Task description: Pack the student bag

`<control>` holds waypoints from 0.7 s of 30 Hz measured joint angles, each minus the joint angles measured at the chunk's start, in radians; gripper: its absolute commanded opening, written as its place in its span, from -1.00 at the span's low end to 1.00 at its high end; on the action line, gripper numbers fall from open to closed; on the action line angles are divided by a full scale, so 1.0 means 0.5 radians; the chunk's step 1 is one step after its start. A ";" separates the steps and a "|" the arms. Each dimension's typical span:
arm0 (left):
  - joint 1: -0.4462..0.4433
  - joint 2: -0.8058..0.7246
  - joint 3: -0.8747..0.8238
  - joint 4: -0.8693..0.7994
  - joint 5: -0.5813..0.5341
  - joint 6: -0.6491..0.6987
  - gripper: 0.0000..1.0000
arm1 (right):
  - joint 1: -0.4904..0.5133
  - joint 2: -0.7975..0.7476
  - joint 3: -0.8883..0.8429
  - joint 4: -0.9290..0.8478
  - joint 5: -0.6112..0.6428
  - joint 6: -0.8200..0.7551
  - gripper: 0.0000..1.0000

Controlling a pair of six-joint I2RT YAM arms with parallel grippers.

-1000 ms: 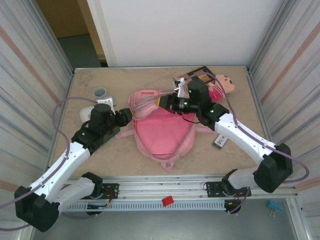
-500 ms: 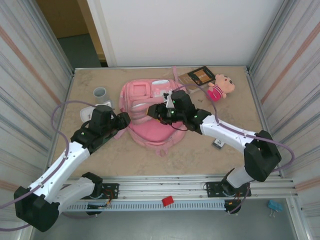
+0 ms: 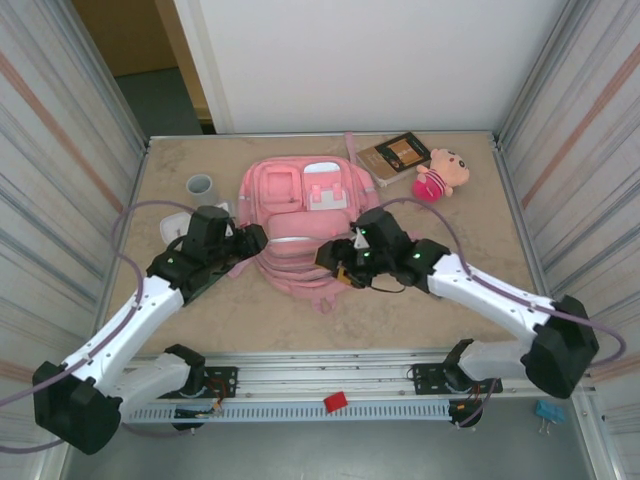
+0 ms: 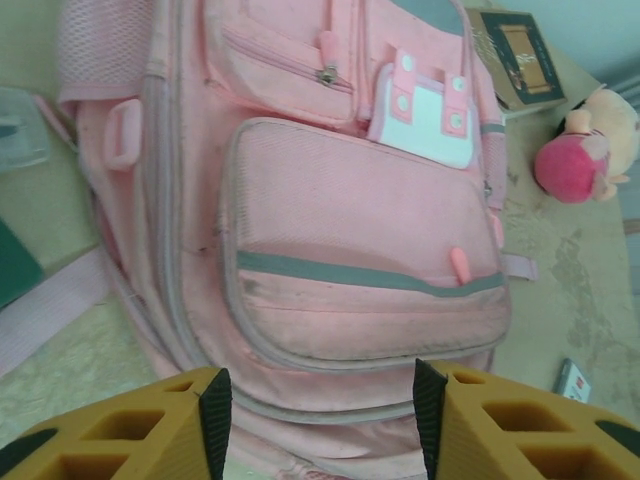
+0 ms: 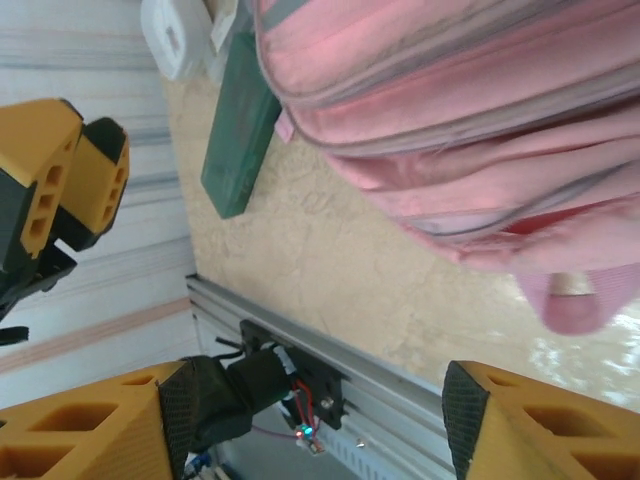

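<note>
Beige worktop (image 3: 470, 230) walled by ribbed metal panels. At centre of the top view, student bag (image 3: 300, 215) flat, pockets up. Left end effector (image 3: 250, 240) at its left edge, jaws parted, gripping nothing. Right end effector (image 3: 335, 262) at its lower right edge, spread wide, empty. Upper right: plush doll (image 3: 440, 172) beside book (image 3: 398, 155). Grey cup (image 3: 200, 186) left of the bag, apart from it.
</note>
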 measured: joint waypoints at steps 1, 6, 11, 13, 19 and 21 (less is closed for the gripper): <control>-0.005 0.036 0.024 0.019 0.018 0.007 0.05 | -0.083 -0.047 0.011 -0.092 -0.014 -0.058 0.34; -0.069 0.253 0.124 0.150 0.095 0.050 0.02 | -0.603 -0.092 0.162 -0.410 -0.047 -0.376 0.34; -0.196 0.587 0.261 0.320 0.145 0.105 0.04 | -0.894 0.110 0.426 -0.488 -0.055 -0.695 0.30; -0.236 0.751 0.332 0.399 0.169 0.127 0.04 | -0.941 0.249 0.526 -0.459 -0.060 -0.799 0.28; -0.240 1.183 0.387 0.553 0.189 0.181 0.03 | -1.001 0.704 0.746 -0.266 -0.014 -1.021 0.27; -0.218 1.293 0.385 0.558 0.199 0.190 0.03 | -1.022 0.876 0.855 -0.194 0.003 -1.064 0.26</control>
